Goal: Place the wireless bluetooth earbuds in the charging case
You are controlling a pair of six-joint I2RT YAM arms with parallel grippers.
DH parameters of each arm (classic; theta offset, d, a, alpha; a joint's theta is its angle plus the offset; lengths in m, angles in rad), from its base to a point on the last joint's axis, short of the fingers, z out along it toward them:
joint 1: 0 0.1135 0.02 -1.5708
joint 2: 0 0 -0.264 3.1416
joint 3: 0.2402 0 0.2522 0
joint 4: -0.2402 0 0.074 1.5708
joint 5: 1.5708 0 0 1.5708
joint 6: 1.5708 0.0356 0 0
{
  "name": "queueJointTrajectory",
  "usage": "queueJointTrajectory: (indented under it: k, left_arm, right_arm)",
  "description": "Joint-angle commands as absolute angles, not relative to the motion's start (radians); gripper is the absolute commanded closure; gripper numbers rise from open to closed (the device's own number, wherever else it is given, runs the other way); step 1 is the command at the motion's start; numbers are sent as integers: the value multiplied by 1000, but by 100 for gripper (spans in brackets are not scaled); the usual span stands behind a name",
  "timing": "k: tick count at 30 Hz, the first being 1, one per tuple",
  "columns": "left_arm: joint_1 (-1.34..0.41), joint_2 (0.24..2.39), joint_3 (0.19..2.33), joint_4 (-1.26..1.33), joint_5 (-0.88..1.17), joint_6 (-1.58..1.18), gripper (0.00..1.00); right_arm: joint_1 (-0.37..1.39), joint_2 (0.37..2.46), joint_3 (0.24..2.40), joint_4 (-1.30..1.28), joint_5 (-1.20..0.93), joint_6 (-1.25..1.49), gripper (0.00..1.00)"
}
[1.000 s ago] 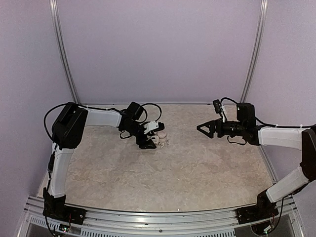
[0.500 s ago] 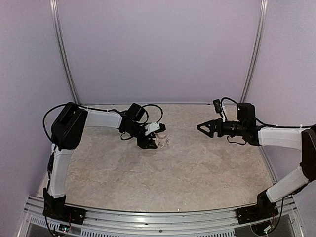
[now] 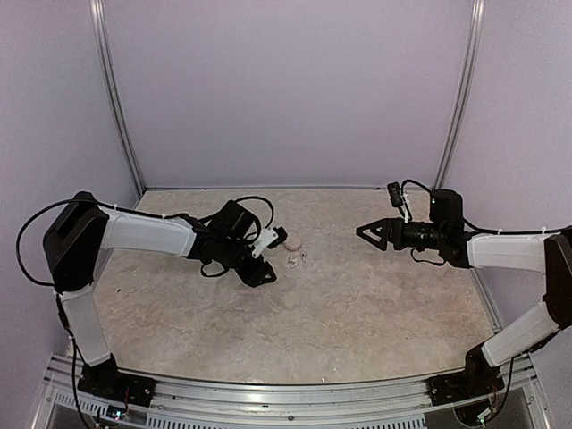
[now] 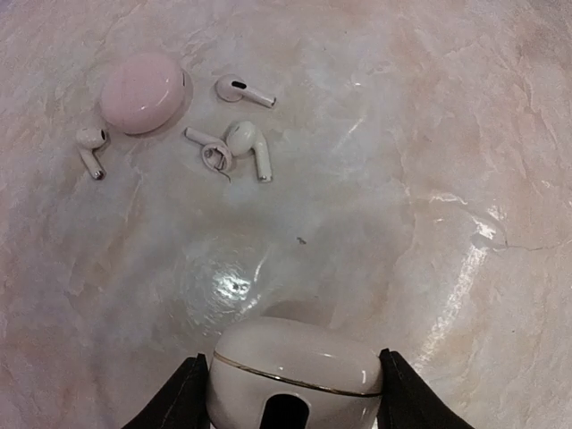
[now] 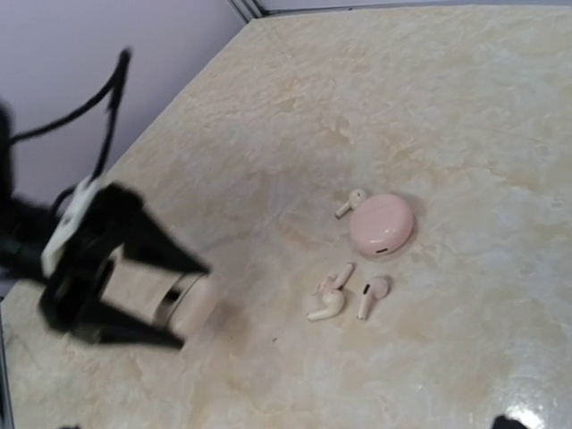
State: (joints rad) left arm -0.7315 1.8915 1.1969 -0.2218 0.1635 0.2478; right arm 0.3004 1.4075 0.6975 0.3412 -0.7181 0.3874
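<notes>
Step in hand: securing the case. The small white rounded plastic charging case [image 4: 299,368] sits in the left gripper [image 4: 290,398], and no earbud work has begun.
Left jaws: closed on the case, one finger touching each of its sides.
Case position: over the marbled beige tabletop [image 4: 429,134], apart from the loose pieces. I cannot tell whether it rests on the surface or is lifted.
Case lid: a thin gold seam runs unbroken round the shell and no wells show, so the lid looks shut.
Earbuds: the tiny white plastic short-stemmed earbuds [image 4: 250,143] lie loose on the tabletop, none in the case. One lies just left of a pale pink round flat puck [image 4: 143,89], one just right of it, and one a little nearer. A further stemmed piece lies against that last one, too small to make out.
Right jaws: the right gripper [image 3: 365,232] is spread wide and empty, well apart from the earbuds.
Progress: early, by my reading.
Next move: it likely calls for getting the lid open with the wells facing up. The left arm would steady the case while the right arm comes across for an earbud.
Risk: the smooth shell could slip or twist in the grip.
</notes>
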Motion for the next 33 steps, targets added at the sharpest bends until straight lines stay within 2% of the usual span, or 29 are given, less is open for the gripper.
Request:
queueJointTrajectory:
  k: [1, 7, 19, 27, 33]
  left_arm:
    - [-810, 1802, 1058, -128, 20, -90, 51]
    - [-956, 1741, 979, -104, -178, -405, 48]
    - [-1146, 1856, 1077, -152, -383, -847, 43]
    - [-1166, 1931, 1152, -182, -390, -954, 39]
    - [-1170, 1938, 1178, -170, -383, -943, 27]
  right_arm:
    - [303, 1373, 690, 347, -707, 398, 1]
    - [308, 1369, 692, 336, -698, 396, 1]
    - [312, 1376, 698, 335, -698, 397, 0]
    - [313, 1381, 704, 331, -698, 396, 1]
    - [312, 1374, 712, 311, -697, 380, 0]
